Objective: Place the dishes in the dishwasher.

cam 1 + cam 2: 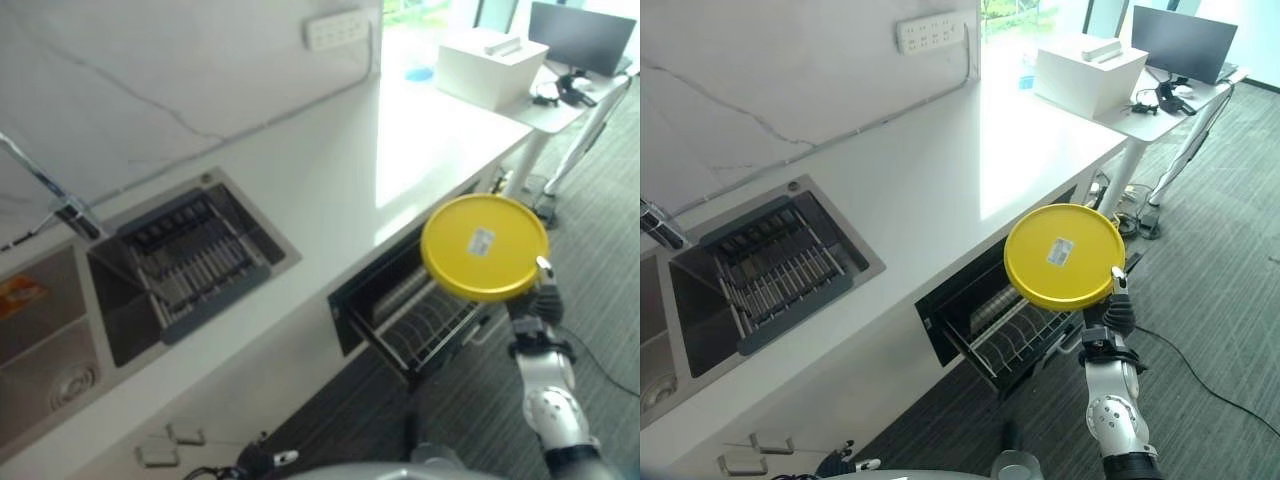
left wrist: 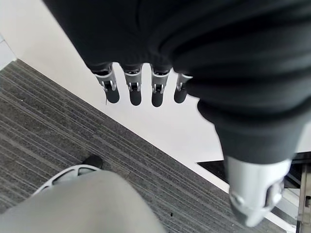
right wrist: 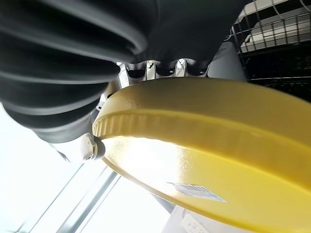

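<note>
A round yellow plate (image 1: 485,247) with a small white sticker on its underside is held up on edge, tilted, above the pulled-out wire rack (image 1: 425,322) of the dishwasher (image 1: 952,300) under the counter. My right hand (image 1: 541,300) grips the plate at its lower right rim. In the right wrist view the plate (image 3: 209,145) sits against the fingers (image 3: 160,68), with the thumb on its rim. My left hand (image 2: 132,90) hangs beside the white counter front with straight fingers, holding nothing.
A sink (image 1: 60,340) with a dark drying rack (image 1: 190,260) and a faucet (image 1: 50,190) lies at the left of the white counter (image 1: 400,150). A white box (image 1: 490,65) stands at the counter's far end. Grey carpet (image 1: 1210,330) lies right of the dishwasher.
</note>
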